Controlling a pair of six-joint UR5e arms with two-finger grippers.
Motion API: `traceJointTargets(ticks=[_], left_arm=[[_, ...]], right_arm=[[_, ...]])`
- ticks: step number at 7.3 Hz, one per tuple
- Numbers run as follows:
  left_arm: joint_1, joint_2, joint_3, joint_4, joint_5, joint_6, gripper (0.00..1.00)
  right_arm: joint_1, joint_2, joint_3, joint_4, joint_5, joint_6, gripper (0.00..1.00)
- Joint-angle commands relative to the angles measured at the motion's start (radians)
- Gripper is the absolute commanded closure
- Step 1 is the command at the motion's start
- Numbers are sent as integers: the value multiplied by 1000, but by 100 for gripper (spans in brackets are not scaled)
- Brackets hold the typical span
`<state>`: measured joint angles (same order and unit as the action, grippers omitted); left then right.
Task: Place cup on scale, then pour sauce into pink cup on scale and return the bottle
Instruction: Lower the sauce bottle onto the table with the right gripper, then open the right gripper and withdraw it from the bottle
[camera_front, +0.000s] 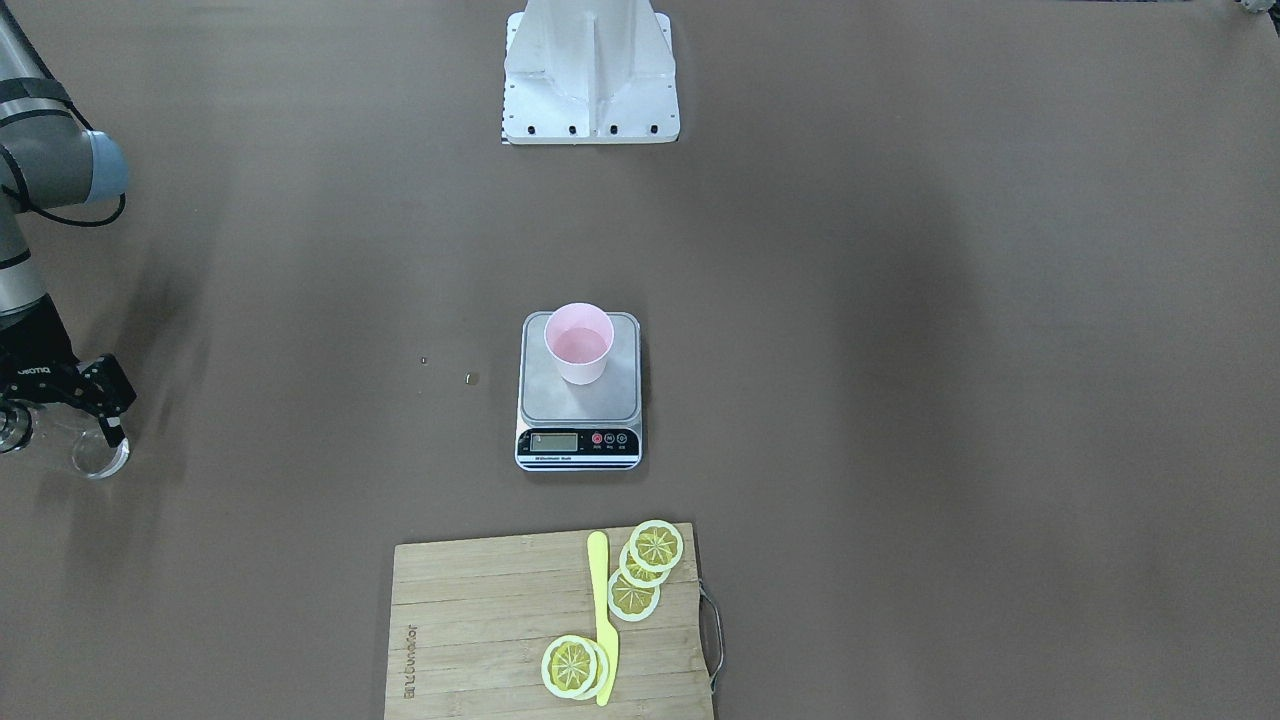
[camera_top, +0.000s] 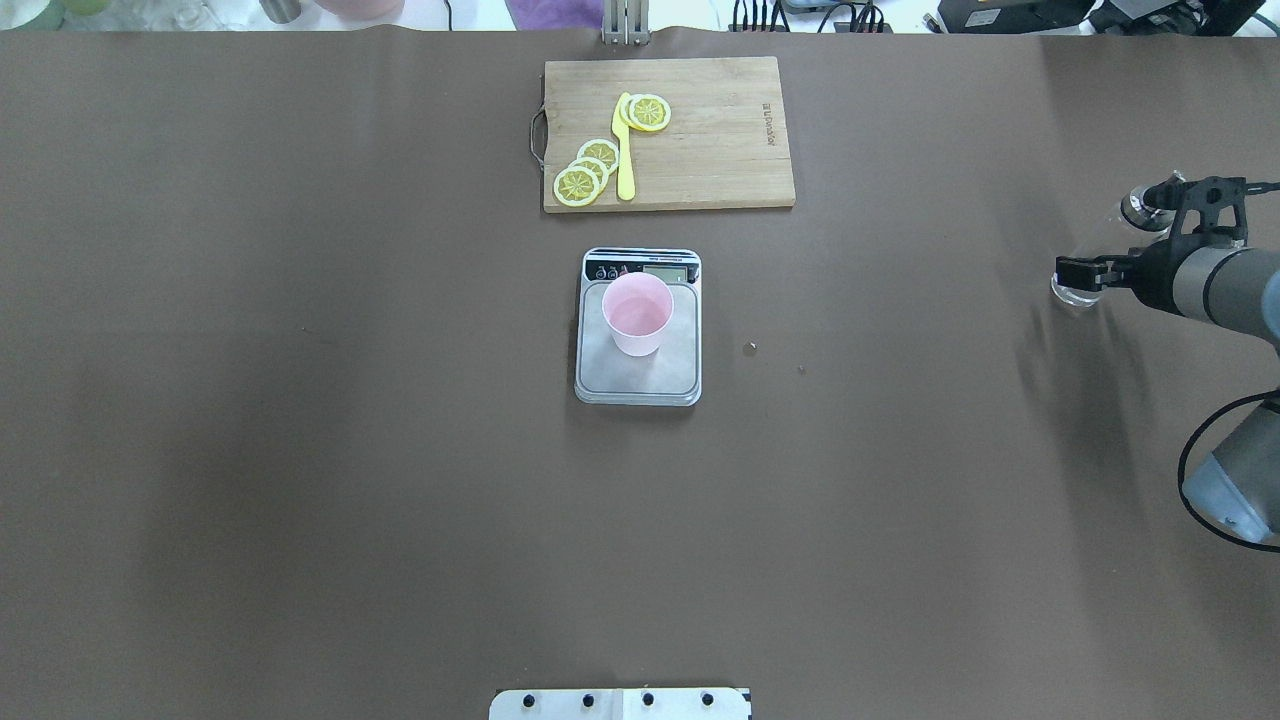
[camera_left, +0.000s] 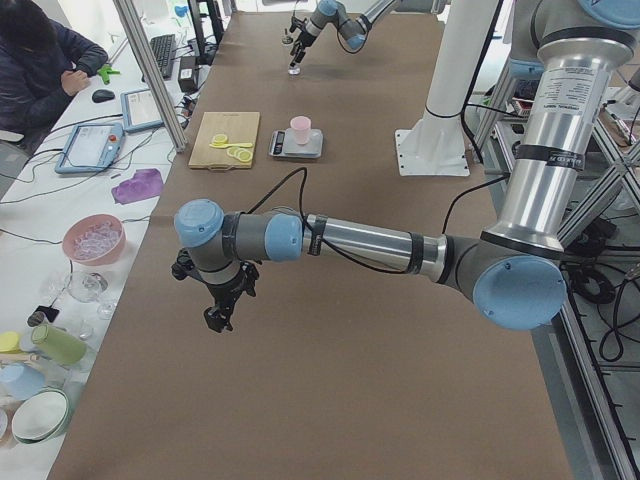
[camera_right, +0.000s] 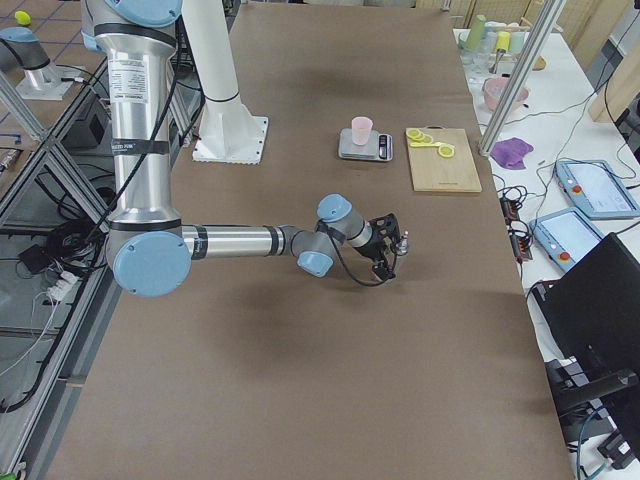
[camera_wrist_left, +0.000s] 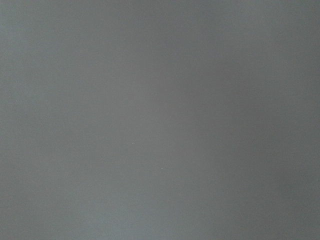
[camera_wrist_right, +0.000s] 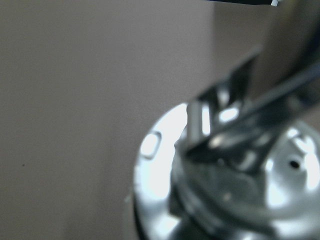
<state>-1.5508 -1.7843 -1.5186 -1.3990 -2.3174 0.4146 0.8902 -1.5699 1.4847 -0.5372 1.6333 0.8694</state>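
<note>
The pink cup (camera_front: 578, 345) (camera_top: 637, 312) stands upright on the steel scale (camera_front: 580, 405) (camera_top: 640, 378) at the table's middle. The clear bottle (camera_top: 1075, 290) (camera_front: 95, 458) stands upright on the table far out on my right side. Its silver pourer cap (camera_wrist_right: 225, 190) fills the right wrist view, blurred. My right gripper (camera_top: 1145, 235) (camera_front: 60, 420) is at the bottle, open, with a finger on each side of it. My left gripper (camera_left: 222, 310) hangs over bare table far from the scale, and I cannot tell whether it is open or shut.
A wooden cutting board (camera_top: 720, 150) with lemon slices (camera_top: 580, 180) and a yellow knife (camera_top: 624, 150) lies beyond the scale. Two small specks (camera_top: 751, 347) dot the table right of the scale. The robot's white base (camera_front: 590, 70) stands at the near edge. A person (camera_left: 40, 60) sits off the far side.
</note>
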Motion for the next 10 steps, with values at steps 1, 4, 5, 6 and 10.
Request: traceJointTargets(ticks=[1,4,5,6,10], left_arm=[[0,0,0,0,0,1,2],[0,0,0,0,0,1,2],[0,2,0,0,0,1,2],[0,0,0,0,0,3,2],[0,0,-3,0,0,1,2]], right_arm=[[-5,-33,6,35,0,3,0],[-23,-70,49,62,0,39,0],[-33,-82,66,62,-1,57,0],[-40,-105,86,62,-1,62,0],[-56,-303,256,62,2,62,0]])
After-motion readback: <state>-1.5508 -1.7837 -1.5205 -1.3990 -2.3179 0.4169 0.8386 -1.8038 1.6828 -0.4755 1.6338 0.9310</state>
